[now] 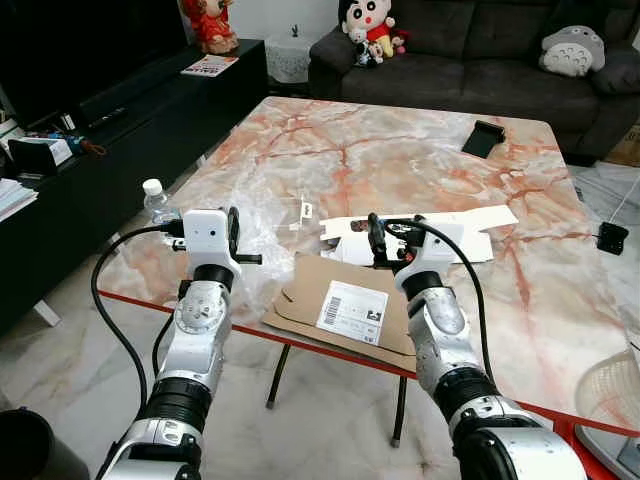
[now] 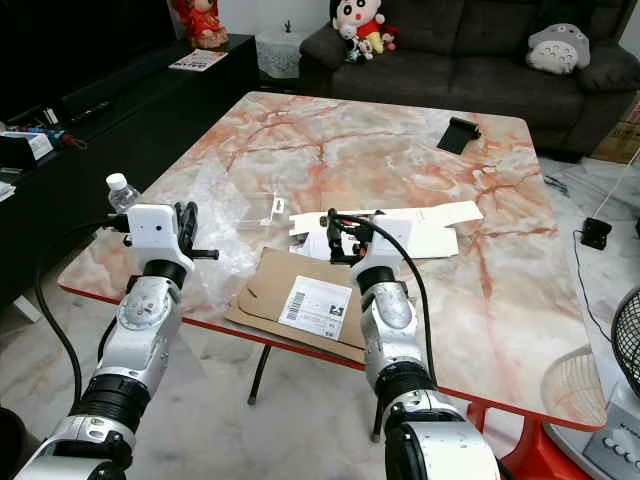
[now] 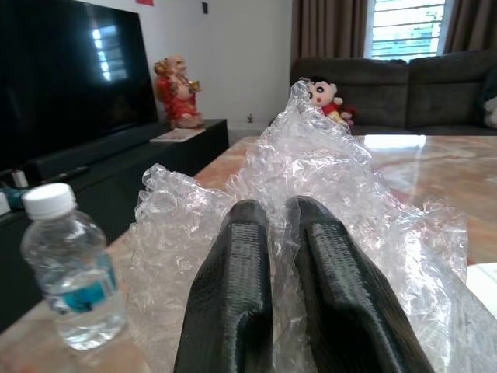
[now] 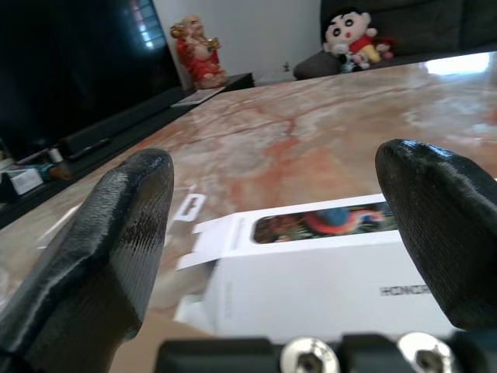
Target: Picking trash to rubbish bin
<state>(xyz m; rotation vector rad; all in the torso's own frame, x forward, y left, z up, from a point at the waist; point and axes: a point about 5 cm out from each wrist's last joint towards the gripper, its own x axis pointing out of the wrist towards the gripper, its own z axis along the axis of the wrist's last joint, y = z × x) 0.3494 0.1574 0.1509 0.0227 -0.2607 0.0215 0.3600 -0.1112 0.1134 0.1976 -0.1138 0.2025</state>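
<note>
Clear bubble wrap [image 1: 262, 215] lies crumpled on the marble table [image 1: 400, 150] near its left front corner. My left gripper [image 1: 233, 232] hovers at that edge with its fingers [image 3: 241, 256] shut, their tips against the wrap [image 3: 326, 171]. A flattened brown cardboard [image 1: 310, 285] with a white label lies at the front edge. Behind it lies an opened white box [image 1: 455, 228]. My right gripper [image 1: 388, 240] is open just in front of the box [image 4: 311, 272], one finger [image 4: 116, 225] to each side. A small water bottle [image 1: 157, 200] stands left of the wrap.
A small clear plastic piece [image 1: 303, 210] lies beside the wrap, and a black flat object [image 1: 483, 138] at the far right. A black TV cabinet [image 1: 120, 110] runs along the left, a dark sofa [image 1: 470, 50] behind. A dark round object [image 1: 25, 440] sits low left; a fan [image 1: 610, 385] low right.
</note>
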